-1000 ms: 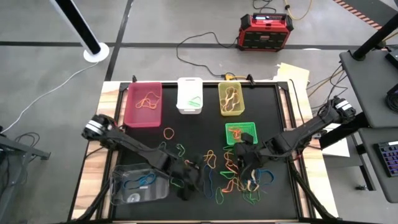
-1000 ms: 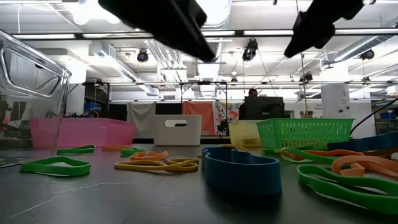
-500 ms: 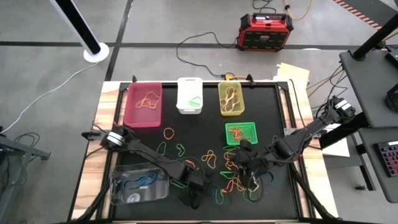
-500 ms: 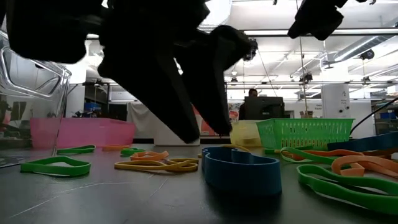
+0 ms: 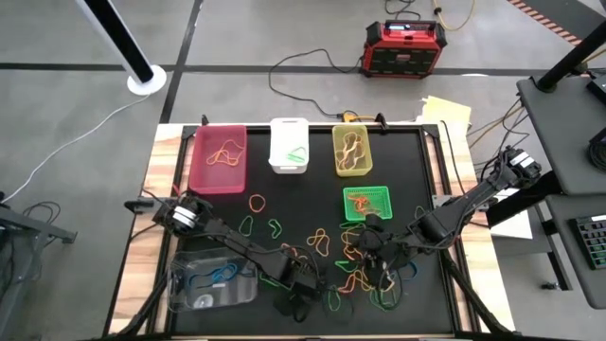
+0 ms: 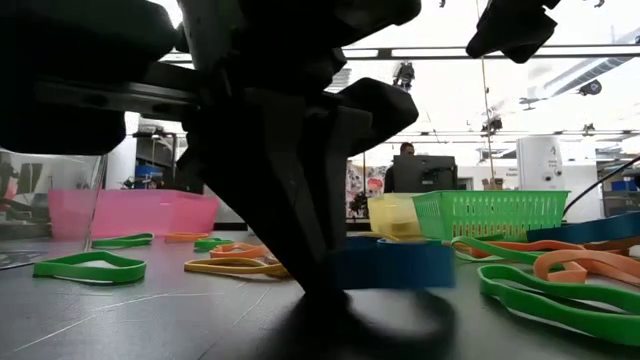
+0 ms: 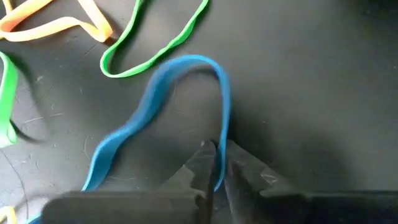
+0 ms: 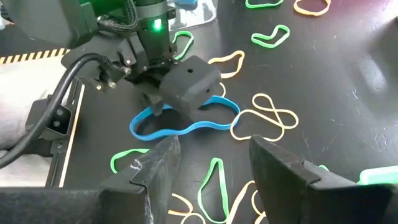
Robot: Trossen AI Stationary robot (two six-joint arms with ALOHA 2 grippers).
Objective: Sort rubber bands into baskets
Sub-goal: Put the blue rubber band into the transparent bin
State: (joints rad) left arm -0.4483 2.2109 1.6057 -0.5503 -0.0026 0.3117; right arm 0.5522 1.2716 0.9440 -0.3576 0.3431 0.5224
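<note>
Blue rubber band [image 7: 186, 93]: hung just above the black table mat [image 5: 417, 170] in the lower middle of the high view, one strand nipped between the left gripper's fingertips.
Left gripper [image 7: 214, 168]: down at the mat, fingers pinched together on that strand (a thin edge-on hold, probably so the floppy loop lifts without dragging its neighbours).
Likely purpose: the clear basket [image 5: 210, 281] at lower left already held blue bands, so I judged the band was meant for it.
Right gripper [image 8: 211, 165]: hung above the mat right of centre, fingers spread apart and holding nothing, apparently waiting.
Neighbours: a green rubber band [image 7: 158, 43] and an orange rubber band [image 7: 56, 22] lay just beside the blue one, apart from it; a yellow figure-eight band [image 8: 267, 118] sat near its far side.
Baskets beyond: pink basket [image 5: 219, 157], white basket [image 5: 289, 145], yellow-green basket [image 5: 350, 150] along the upper edge; green mesh basket [image 5: 366, 202] below them.
In the way: loose bands were scattered between the pick and the clear basket; a trailing loop might snag one.
</note>
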